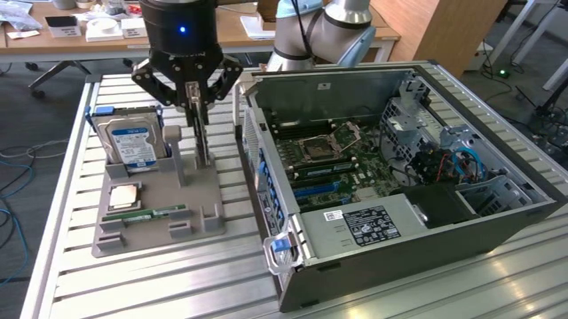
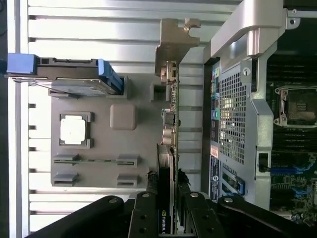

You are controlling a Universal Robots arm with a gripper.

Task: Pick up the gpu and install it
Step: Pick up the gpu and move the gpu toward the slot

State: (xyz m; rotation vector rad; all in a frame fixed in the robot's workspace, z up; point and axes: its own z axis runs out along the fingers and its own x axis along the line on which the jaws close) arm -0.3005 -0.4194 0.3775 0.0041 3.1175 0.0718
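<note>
Grey tray, the exterior view's left, holding hard drive, memory stick, upright gpu, my tool pointing down, pinching the gpu

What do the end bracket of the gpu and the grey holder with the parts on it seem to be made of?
On the gpu, the bracket is probably bare sheet metal: thin, dull silvery-grey, with a bent tab. The grey holder is likely plastic, perhaps printed: matte, one even grey, with shaped slots and posts.
</note>
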